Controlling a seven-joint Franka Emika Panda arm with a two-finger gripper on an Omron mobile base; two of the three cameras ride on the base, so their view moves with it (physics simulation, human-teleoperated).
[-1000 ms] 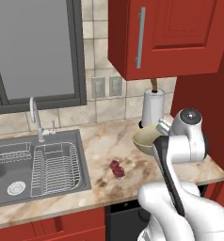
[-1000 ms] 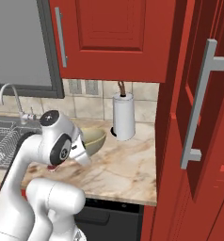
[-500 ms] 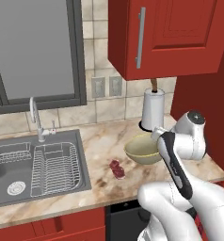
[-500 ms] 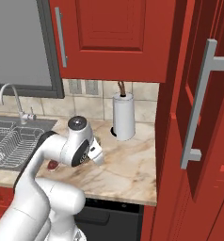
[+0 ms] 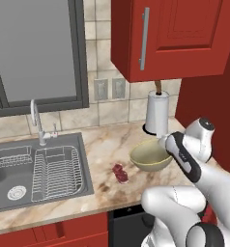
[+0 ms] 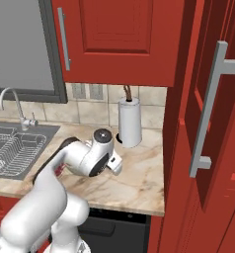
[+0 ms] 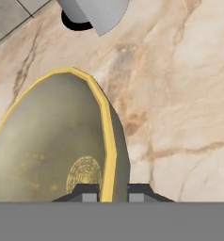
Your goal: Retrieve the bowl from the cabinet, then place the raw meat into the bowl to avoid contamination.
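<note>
Now the bowl [image 5: 150, 157] sits lower, on the counter [image 5: 107, 144].

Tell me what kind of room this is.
A home kitchen, rendered: a steel sink with faucet set in a marble counter, red cabinets above, and a paper-towel roll by the tiled wall.

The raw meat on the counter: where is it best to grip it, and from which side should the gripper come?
Probably from straight above, closing across the narrow width of the raw meat. It is a small low lump lying flat on the counter, apart from the bowl, so a side approach offers little.
</note>
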